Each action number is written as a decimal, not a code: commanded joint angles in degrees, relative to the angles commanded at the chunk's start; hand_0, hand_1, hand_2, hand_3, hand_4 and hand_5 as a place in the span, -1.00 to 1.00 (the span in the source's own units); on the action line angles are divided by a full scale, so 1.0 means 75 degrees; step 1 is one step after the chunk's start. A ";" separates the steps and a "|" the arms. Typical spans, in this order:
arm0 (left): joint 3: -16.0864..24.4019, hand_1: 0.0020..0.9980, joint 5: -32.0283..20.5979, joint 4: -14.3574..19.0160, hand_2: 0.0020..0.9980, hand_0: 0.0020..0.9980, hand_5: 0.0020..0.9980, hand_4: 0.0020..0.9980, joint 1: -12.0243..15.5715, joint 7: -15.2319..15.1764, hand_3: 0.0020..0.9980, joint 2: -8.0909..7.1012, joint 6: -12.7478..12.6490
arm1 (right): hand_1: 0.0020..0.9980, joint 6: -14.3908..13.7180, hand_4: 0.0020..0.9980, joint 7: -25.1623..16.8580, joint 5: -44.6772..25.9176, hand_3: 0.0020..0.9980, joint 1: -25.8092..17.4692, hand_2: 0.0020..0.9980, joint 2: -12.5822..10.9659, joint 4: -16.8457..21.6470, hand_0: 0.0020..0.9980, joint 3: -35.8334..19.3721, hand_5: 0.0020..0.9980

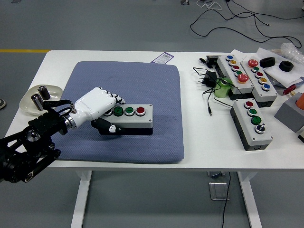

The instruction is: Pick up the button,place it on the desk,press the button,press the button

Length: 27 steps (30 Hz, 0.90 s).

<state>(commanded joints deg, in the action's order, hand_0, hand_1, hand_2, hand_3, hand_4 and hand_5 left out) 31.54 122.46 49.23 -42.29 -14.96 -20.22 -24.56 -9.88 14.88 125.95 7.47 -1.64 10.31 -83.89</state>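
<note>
The left hand [97, 109] grips the left end of the button box [129, 118], fingers over its top and thumb against its near side. The box lies flat on the blue mat [124, 111], toward the mat's near half, its long axis running left to right, buttons facing up in a row: green, green, red. Beyond the mat's right edge, well apart, three more button boxes [251, 123] sit on the white table [199, 152].
</note>
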 joint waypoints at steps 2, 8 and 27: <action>0.0038 0.24 -0.0015 0.0063 0.82 -0.20 0.12 0.91 0.0013 0.0005 0.56 -0.0017 0.0035 | 0.30 -0.0001 -0.36 0.0000 -0.0001 0.28 0.0003 0.39 0.0002 0.0000 0.35 -0.0003 -0.62; 0.0178 0.32 0.0052 0.0235 0.87 -0.08 0.17 0.95 0.0062 0.0066 0.65 -0.0074 0.0401 | 0.30 -0.0001 -0.36 0.0001 -0.0013 0.28 0.0009 0.39 0.0003 0.0000 0.35 -0.0003 -0.63; 0.1969 0.48 -0.0306 0.1963 0.91 0.13 0.22 0.97 0.0839 0.0202 0.71 -0.0417 0.0837 | 0.30 -0.0002 -0.36 -0.0013 -0.0047 0.28 0.0020 0.39 0.0006 0.0000 0.35 0.0018 -0.63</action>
<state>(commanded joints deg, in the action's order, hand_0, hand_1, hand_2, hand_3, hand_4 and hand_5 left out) 46.31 120.16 63.95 -35.99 -13.44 -23.34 -18.28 -9.89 14.78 125.60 7.62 -1.59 10.31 -83.76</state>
